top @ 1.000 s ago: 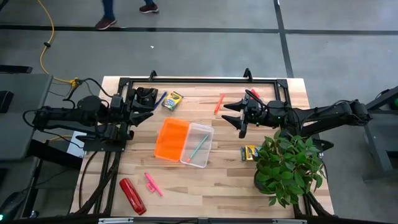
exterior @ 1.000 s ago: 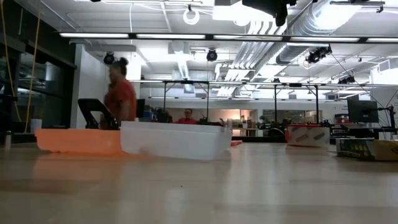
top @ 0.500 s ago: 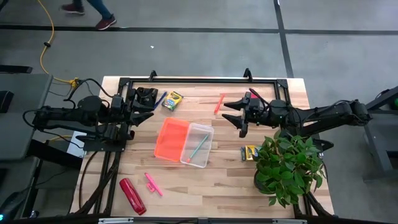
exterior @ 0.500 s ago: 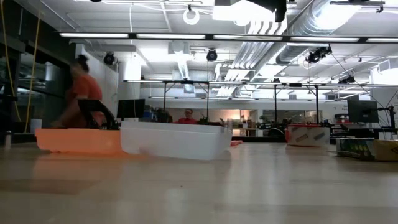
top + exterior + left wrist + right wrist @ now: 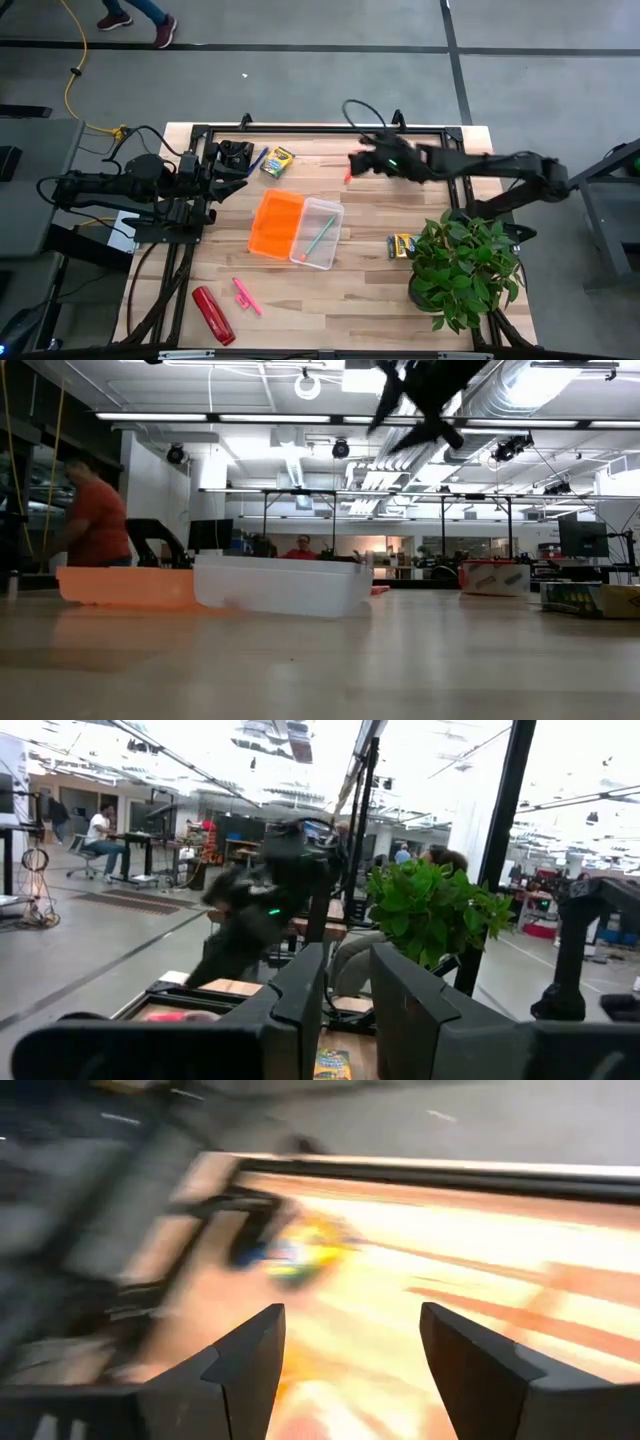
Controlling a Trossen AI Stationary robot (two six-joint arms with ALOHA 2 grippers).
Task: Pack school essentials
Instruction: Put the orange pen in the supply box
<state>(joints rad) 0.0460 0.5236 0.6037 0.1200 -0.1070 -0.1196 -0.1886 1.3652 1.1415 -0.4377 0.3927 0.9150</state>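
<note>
The wooden bench (image 5: 350, 290) fills the middle of the high view, and nothing lying on it has shifted since half a second ago. The right arm has swung from the right centre toward the upper middle of the frame, blurred with motion; its right pincer (image 5: 372, 161) now hangs at the red pencil (image 5: 350, 170) near the bench's far edge, fingers spread wide, nothing between them. In the low view that pincer (image 5: 425, 400) has come into the top of the frame, where only a tip showed before. The left arm waits at the left centre as before, its left pincer (image 5: 235, 178) with fingers narrowly apart and empty.

A potted plant (image 5: 462, 265) stands at the lower right. At the centre an orange tray (image 5: 276, 224) touches a clear bin (image 5: 318, 232), and a green pencil (image 5: 321, 237) lies inside the bin. A long red object (image 5: 212, 313) lies at the lower left with a pink marker (image 5: 245, 296) just beside it. One crayon box (image 5: 277, 161) sits in the upper left part of the bench with a blue pen (image 5: 256, 162) next to it; the other crayon box (image 5: 401, 245) lies beside the plant. In the low view a person in red (image 5: 95, 525) has moved farther left.
</note>
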